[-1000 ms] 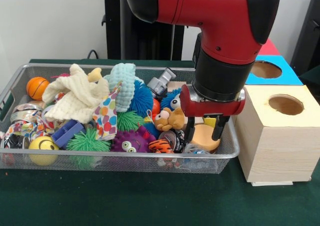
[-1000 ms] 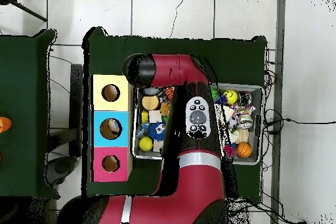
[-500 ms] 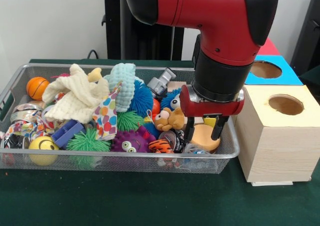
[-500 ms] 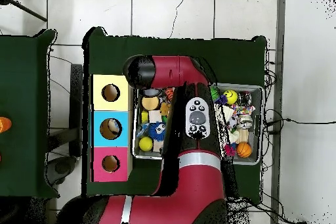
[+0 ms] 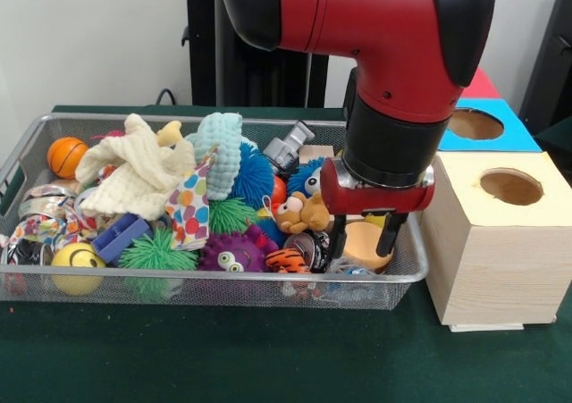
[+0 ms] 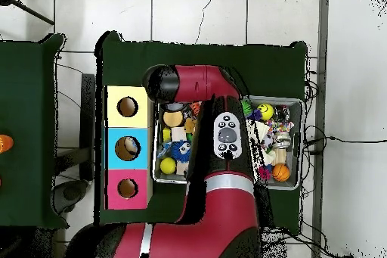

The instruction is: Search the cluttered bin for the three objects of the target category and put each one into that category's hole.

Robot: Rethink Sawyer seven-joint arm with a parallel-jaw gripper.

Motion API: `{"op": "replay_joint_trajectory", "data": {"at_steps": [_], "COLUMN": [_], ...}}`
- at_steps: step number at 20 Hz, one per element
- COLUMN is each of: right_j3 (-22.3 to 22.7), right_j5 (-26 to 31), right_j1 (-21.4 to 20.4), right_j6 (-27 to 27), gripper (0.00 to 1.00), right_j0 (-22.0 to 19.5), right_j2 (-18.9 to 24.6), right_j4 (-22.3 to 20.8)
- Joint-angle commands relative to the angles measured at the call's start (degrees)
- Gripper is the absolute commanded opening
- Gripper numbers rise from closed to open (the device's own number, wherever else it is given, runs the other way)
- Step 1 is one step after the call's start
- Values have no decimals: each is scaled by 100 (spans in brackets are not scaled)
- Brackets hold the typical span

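My gripper point(image 5: 362, 254) is down in the right end of the wire bin point(image 5: 223, 280), open. Its two black fingers point(image 5: 390, 233) stand either side of a tan round wooden block point(image 5: 365, 237) near the bin's right wall. I cannot tell whether the fingers touch the block. In the overhead view the arm point(image 6: 219, 130) covers the gripper, and the tan block point(image 6: 174, 118) shows beside it. Three boxes with holes stand right of the bin: a wood-coloured one point(image 5: 497, 251) nearest, then a blue one point(image 5: 500, 133) and a red one point(image 5: 481, 86).
The bin is crowded: a brown plush toy point(image 5: 304, 212), a tiger-striped toy point(image 5: 288, 261), a purple spiky ball point(image 5: 231, 253), green point(image 5: 156, 251) and blue point(image 5: 255, 178) spiky balls, a cream cloth point(image 5: 134, 171), an orange ball point(image 5: 66, 155) and a yellow smiley ball point(image 5: 77, 260).
The gripper has sunk a little deeper into the bin around the tan block. The toys have not moved.
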Motion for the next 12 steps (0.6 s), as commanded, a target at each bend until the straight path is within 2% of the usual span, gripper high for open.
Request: {"op": "replay_joint_trajectory", "data": {"at_steps": [1, 12], "right_j3": [368, 508], "right_j5": [-412, -549], "right_j1": [314, 342], "right_j6": [805, 870], "gripper": [100, 100], "right_j0": [-27, -10], "right_j2": [115, 79], "right_j4": [-91, -44]}}
